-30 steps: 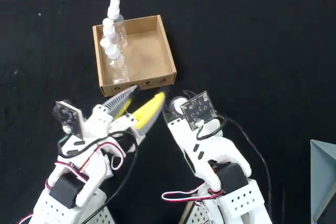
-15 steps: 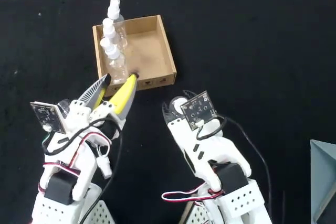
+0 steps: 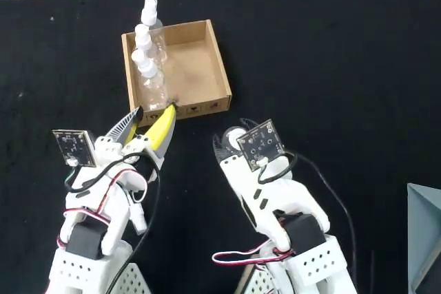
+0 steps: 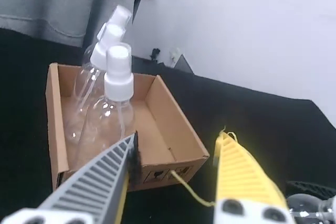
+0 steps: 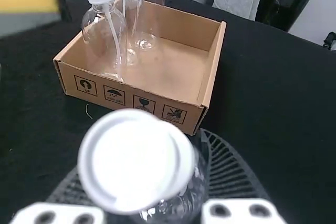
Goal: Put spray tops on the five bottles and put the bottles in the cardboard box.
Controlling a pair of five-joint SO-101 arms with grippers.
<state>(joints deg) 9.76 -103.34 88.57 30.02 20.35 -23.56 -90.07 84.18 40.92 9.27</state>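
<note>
L jaws: spread wide, empty, tips at box (image 3: 200, 108) front wall.
R jaws: clamped on bottle (image 5: 131, 161), just before box.

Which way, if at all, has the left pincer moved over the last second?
Yes. In the high view the left pincer swung left, from near the right front corner of the cardboard box to its left front corner.

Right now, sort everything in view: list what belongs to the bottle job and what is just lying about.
Job:
box
three spray-topped bottles standing along one of its walls
another bottle, held in the right hand
left hand, open at the box's front

Lying about:
grey-blue object at the right edge of the table
</note>
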